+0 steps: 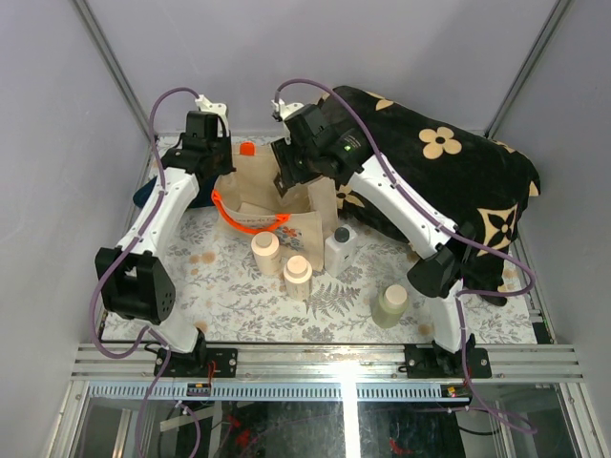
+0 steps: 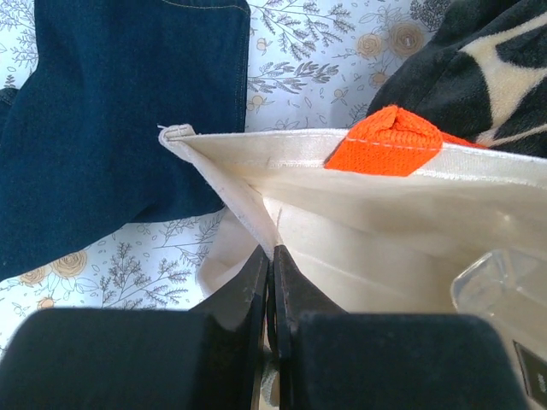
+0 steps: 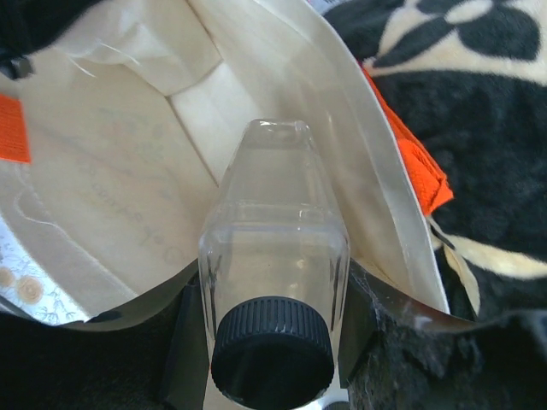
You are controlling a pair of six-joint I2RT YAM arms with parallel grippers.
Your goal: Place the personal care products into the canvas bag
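The canvas bag (image 1: pixel 315 224) stands open at the back middle, with orange handles (image 1: pixel 246 221). My left gripper (image 1: pixel 223 170) is shut on the bag's left rim; the left wrist view shows its jaws (image 2: pixel 272 260) pinching the cloth (image 2: pixel 385 213). My right gripper (image 1: pixel 289 184) is inside the bag's mouth, shut on a clear bottle with a dark cap (image 3: pixel 273 256). The bottle points down into the bag (image 3: pixel 111 171). On the table in front of the bag stand two cream bottles with tan caps (image 1: pixel 265 250) (image 1: pixel 297 275), a clear bottle with a dark cap (image 1: pixel 341 248) and a pale greenish cylinder (image 1: pixel 389 305).
A large black flower-patterned cushion (image 1: pixel 449 172) lies behind and to the right of the bag, under the right arm. Dark blue denim cloth (image 2: pixel 111 111) lies left of the bag. The table has a floral cover (image 1: pixel 229 286).
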